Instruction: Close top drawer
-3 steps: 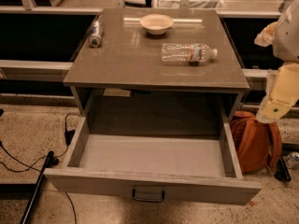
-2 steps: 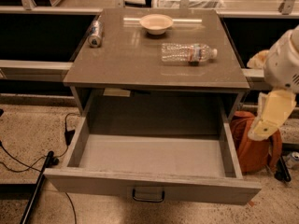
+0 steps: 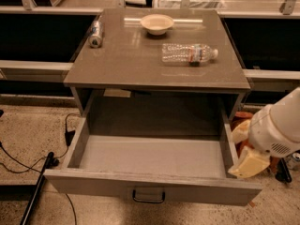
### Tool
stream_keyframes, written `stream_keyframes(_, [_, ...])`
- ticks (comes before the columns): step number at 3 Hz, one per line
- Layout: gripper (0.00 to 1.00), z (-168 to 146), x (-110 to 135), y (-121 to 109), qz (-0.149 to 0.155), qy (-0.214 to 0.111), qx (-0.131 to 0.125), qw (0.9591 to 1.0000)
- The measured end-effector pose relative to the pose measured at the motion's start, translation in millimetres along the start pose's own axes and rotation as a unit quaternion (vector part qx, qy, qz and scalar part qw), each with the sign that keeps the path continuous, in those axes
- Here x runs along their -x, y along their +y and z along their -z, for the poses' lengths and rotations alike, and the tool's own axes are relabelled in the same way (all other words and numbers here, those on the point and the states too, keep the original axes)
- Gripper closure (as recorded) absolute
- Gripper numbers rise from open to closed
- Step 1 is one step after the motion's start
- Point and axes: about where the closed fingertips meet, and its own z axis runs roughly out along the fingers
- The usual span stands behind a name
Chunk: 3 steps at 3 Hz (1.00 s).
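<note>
**Top drawer pulled out, gripper at its front right corner**

- Top drawer (image 3: 117, 187): pulled far out of the cabinet toward the bottom of the frame, filling the lower centre. Its pale grey inside floor is in full view. The plain grey front panel runs along the bottom edge, with a small dark handle (image 3: 148, 196) mid-front.
- Gripper (image 3: 249, 162): lower right of the frame, a pale yellow part on the end of the white arm (image 3: 277, 128), which comes in from the right edge. It sits just outside the drawer's right wall, by the front corner, and overlaps that wall's top edge in this view. Can't tell whether it is touching the wall. Can't tell how far open it is. It does not appear to be holding anything.
- Worktop (image 3: 136, 62): grey-brown, upper centre, above the drawer.
  - Bowl (image 3: 157, 23): near the back edge, upright.
  - Clear plastic bottle (image 3: 190, 53): lying on its side right of centre, cap pointing right.
  - Can (image 3: 96, 33): lying on its side at the back left edge.
- Floor, left of the drawer: dark cables (image 3: 28, 159) and a dark rod (image 3: 38, 187) slanting to the lower left corner.
- Orange-red object (image 3: 240, 117): right of the cabinet, behind the gripper and mostly hidden.
</note>
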Motion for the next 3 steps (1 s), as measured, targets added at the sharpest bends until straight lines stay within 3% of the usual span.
stream_keyframes(2, [0.85,-48.3,-24.7,56.2,0.008,0.008,0.023,0.9997])
stream_keyframes(3, [1.00,-56.3,-22.6,84.7,0.024,0.010,0.036,0.9990])
